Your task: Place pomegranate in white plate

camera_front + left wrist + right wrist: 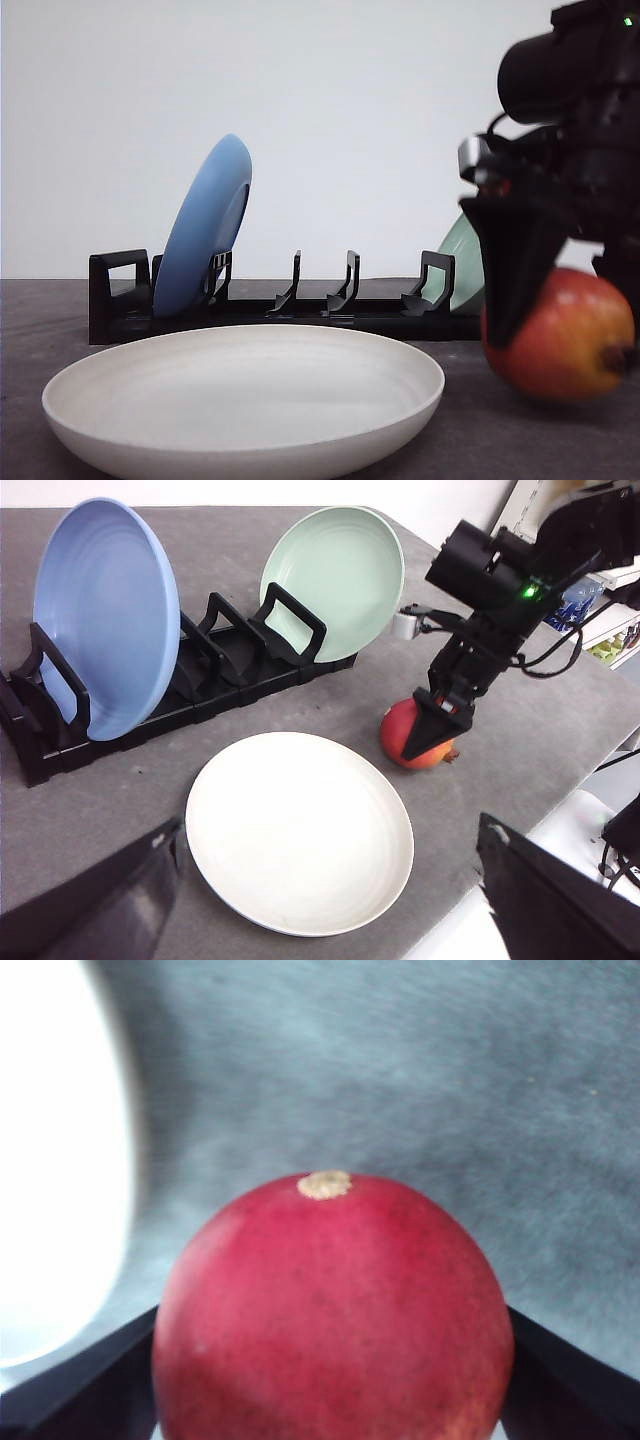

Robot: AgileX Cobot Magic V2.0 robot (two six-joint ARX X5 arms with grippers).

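Pomegranate (pixel 565 335) clamped by the right gripper (pixel 432 728), beside the white plate (pixel 243 400).
Left gripper (pixel 330 895) fingers spread apart above the table (pixel 120 790).

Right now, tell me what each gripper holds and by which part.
The right gripper has its fingers on opposite sides of the pomegranate, which is just off the table. They press it. The left gripper holds nothing.
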